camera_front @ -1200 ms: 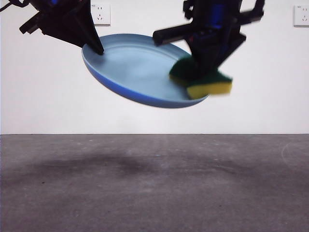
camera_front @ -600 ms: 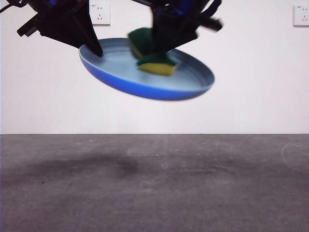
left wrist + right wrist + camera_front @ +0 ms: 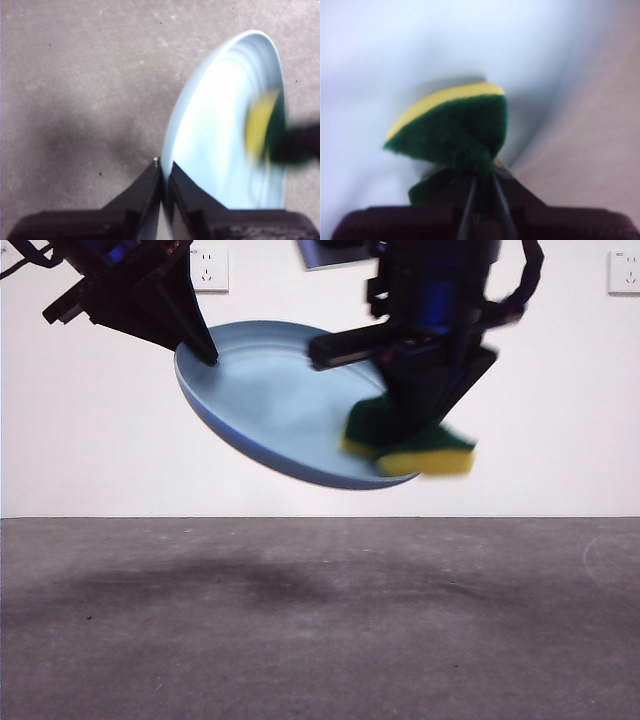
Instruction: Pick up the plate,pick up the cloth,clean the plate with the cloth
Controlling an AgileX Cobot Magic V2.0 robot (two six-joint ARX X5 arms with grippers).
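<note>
Front view shows the plate (image 3: 270, 400), a smooth, shallow, round light-blue plastic dish with a raised rim, held tilted in the air above the grey, speckled table (image 3: 320, 630). The left gripper (image 3: 205, 352) pinches its rim at about ten o'clock, jaws pressed together on the thin edge. The right gripper (image 3: 415, 435) clamps the sponge (image 3: 412, 445), a soft block of yellow foam with a rough dark green scouring face, squeezed and folded between the jaws. It touches the plate's inner face near the rim at about four o'clock. White wall sockets (image 3: 208, 268) sit behind; no writing is readable.
</note>
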